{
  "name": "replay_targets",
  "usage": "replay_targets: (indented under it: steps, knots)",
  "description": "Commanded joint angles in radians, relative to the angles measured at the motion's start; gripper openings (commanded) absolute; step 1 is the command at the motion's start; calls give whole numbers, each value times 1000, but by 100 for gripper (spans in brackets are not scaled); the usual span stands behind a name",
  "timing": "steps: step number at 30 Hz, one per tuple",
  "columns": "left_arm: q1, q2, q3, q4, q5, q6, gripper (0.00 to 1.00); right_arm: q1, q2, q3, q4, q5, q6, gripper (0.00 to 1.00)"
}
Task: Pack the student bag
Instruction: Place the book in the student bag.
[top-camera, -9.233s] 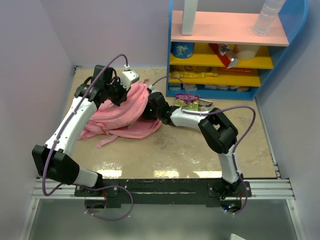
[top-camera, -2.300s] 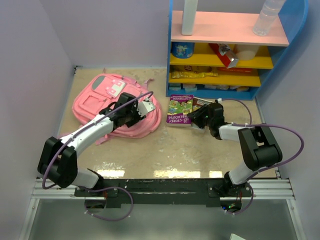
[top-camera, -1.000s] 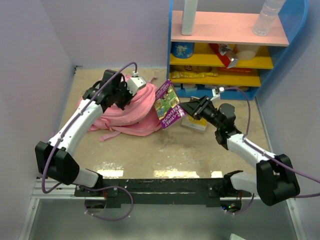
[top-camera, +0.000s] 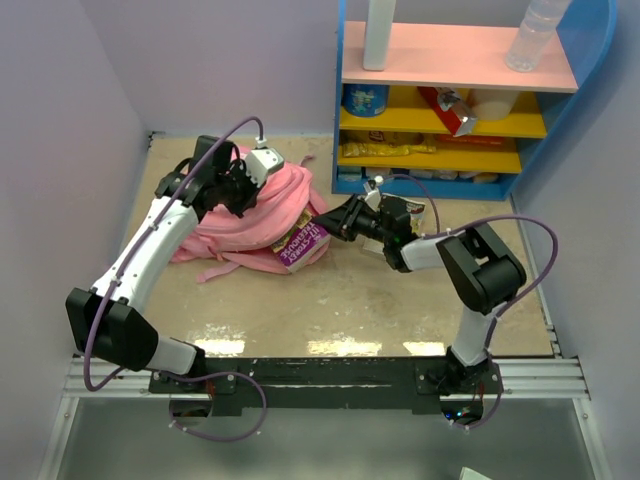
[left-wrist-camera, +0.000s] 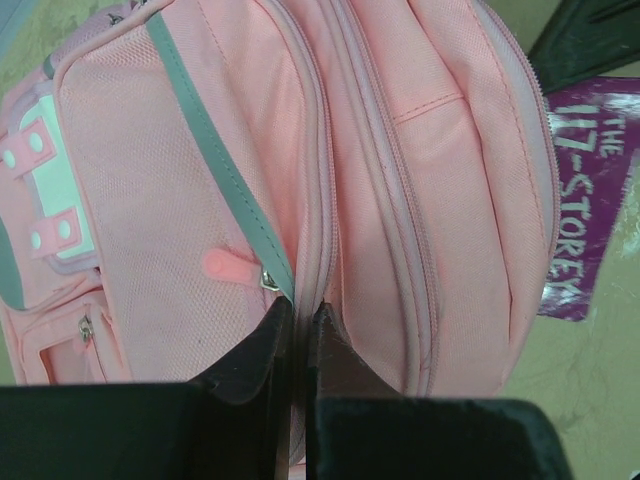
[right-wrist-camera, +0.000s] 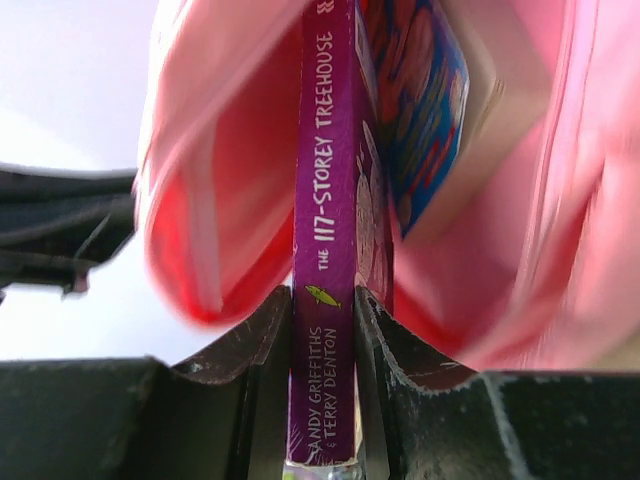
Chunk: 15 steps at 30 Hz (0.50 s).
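Observation:
The student bag (top-camera: 250, 215) is a pink backpack lying at the back left of the floor. My left gripper (top-camera: 240, 190) is shut on a fold of its fabric beside a zipper (left-wrist-camera: 300, 305) and holds its top edge up. My right gripper (top-camera: 335, 222) is shut on the spine of a purple book (right-wrist-camera: 322, 180), which reads "The 117-Storey Treehouse". The book (top-camera: 300, 243) pokes partway into the open mouth of the bag (right-wrist-camera: 220, 160). A blue-covered book (right-wrist-camera: 420, 100) sits inside right beside it. In the left wrist view the purple book (left-wrist-camera: 590, 230) shows at the bag's (left-wrist-camera: 400, 150) right edge.
A blue shelf unit (top-camera: 450, 100) with pink and yellow boards stands at the back right, holding packets, tins and a bottle (top-camera: 535, 35). A small flat item (top-camera: 412, 212) lies on the floor behind my right arm. Lilac walls close in left and right.
My right gripper has carried the purple book left, from upright in the air into the bag's opening. The left gripper still holds the bag's edge up, almost unmoved.

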<state>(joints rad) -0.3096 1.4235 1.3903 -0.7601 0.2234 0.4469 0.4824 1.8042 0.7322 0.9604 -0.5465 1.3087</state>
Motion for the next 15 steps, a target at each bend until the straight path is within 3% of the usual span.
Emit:
replay_targets:
  steps: [1, 9, 12, 13, 15]
  knots:
    - [4, -63, 90, 70, 66, 12, 0, 1, 101, 162, -17, 10, -40, 0]
    - [3, -60, 96, 47, 111, 18, 0, 73, 207, 417, -281, 154, -189, 0]
    - [4, -60, 98, 45, 119, 18, 0, 94, 196, 429, -350, 250, -250, 35]
    - [3, -60, 98, 45, 120, 18, 0, 96, 187, 421, -367, 294, -264, 52]
    - [4, -60, 96, 45, 117, 21, 0, 97, 132, 379, -405, 342, -316, 71]
